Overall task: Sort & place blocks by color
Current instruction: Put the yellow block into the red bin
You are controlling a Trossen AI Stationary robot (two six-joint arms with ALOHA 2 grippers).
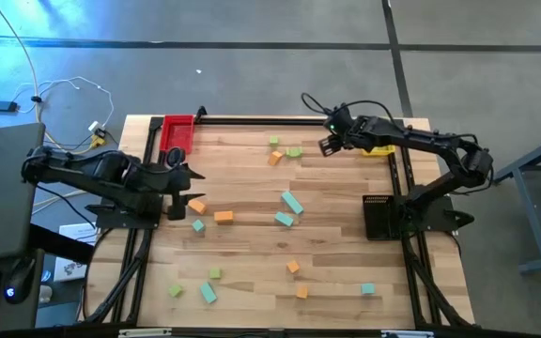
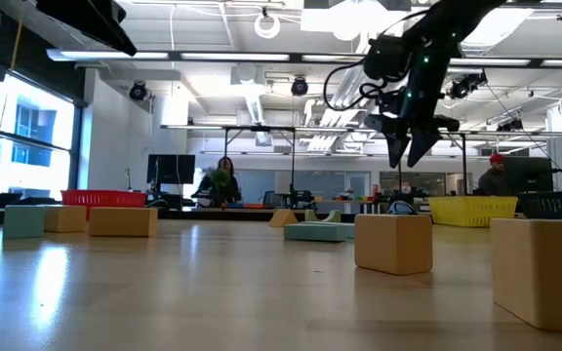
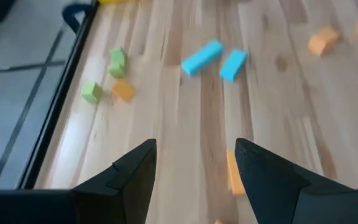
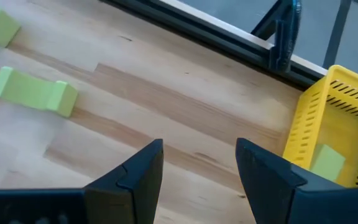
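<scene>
Wood-plank surface (image 1: 252, 235) over grey floor, an open office hall behind it in the low view. We count the blocks (image 1: 292, 202) strewn over most of it: an orange/green trio near the far edge, two teal bars mid-surface, two orange ones near the left arm, and a loose mix along the near edge. One green block (image 4: 327, 162) already lies in the yellow tray (image 4: 328, 106) at the far right corner; the red tray (image 1: 177, 132) is at the far left corner.

Right gripper (image 4: 199, 168) hangs above bare wood between the trio and the yellow tray, fingers apart, holding nothing. Left gripper (image 3: 194, 165) is high by the left edge, fingers apart, empty, an orange block (image 3: 234, 174) in view beside one finger.

Risks, as we judge them: the trio lies close together, so a descent may nudge a neighbour; the left finger could clip that orange block.

The green bar (image 4: 35, 91) lies flat, its long axis roughly along the far edge; the teal bars lie diagonal to the planks.
</scene>
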